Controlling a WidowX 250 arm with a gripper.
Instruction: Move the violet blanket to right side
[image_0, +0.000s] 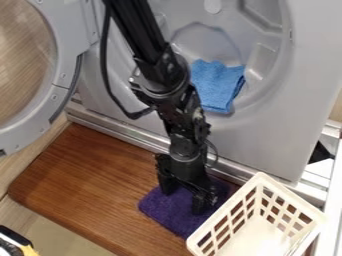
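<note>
Spreading my pincer (182, 202) wide, I hang down over the violet blanket (161, 208), which lies on the brown board (87, 175) between my washer (257, 142) side and the board's near edge, just beside the basket (225, 207).

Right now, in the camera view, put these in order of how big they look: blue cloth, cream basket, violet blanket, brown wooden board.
Largest to smallest:
Brown wooden board
Cream basket
Violet blanket, partly covered by the hand
Blue cloth

Glossy wood board (87, 182); fuzzy violet cloth (167, 210).
</note>
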